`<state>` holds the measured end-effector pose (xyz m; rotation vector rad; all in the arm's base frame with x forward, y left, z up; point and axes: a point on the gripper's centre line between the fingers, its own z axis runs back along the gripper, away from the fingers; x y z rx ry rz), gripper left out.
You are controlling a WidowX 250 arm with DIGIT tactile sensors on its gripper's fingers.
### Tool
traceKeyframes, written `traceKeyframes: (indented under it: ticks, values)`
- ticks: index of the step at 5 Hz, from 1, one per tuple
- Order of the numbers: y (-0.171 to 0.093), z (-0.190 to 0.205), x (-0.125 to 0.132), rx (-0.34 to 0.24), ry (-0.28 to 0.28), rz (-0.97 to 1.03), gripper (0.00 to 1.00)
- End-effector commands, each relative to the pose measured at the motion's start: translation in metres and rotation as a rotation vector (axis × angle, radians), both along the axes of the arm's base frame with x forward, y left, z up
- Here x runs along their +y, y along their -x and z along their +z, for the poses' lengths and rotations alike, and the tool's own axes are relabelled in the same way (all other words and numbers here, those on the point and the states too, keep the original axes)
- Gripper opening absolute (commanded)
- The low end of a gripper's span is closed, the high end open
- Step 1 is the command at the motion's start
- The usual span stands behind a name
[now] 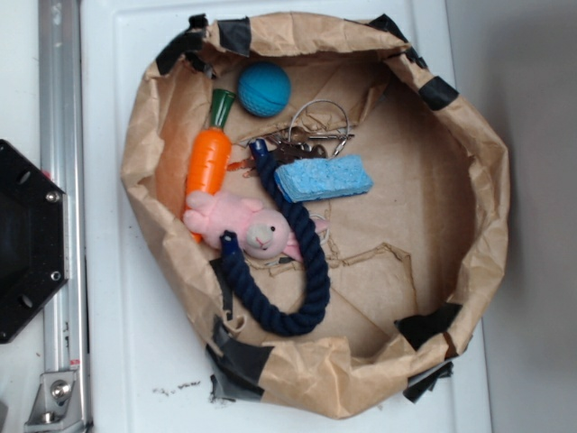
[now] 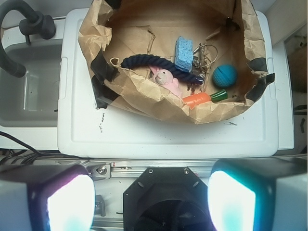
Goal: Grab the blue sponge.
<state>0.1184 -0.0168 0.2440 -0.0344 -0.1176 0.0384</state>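
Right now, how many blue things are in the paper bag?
3. The blue sponge lies near the middle. The blue ball sits at the back edge, beside the carrot's green top. The dark blue rope curls around the pink bunny. More could hide under the crumpled paper.

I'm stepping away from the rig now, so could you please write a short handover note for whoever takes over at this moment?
Gripper: open, empty, fingers wide apart in the wrist view, high above the white table and back from the paper-lined basket; not visible in the exterior view.
Blue sponge: lying inside the basket near its middle, one end against the navy rope, with the metal rings just beside it. The teal ball, orange carrot and pink bunny lie nearby.
Done: nothing yet; sponge untouched.
Left: move over the basket, descend, close on the sponge, lift.
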Motion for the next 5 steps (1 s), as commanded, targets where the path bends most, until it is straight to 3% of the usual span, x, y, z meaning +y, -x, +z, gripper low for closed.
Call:
traceKeyframes:
  ticks: [1,2,3,4,5]
  values:
    - [0.000,0.000,0.000,0.000,0.000,0.000,1.00]
    - [-0.050,-0.035,0.028,-0.007,-0.004,0.058,1.00]
    - [-0.098,-0.068,0.038,0.016,0.003,0.112,1.00]
    - [-0.117,-0.114,0.049,0.108,-0.006,0.235,1.00]
    - [-0.116,-0.154,0.065,0.206,-0.052,0.303,1.00]
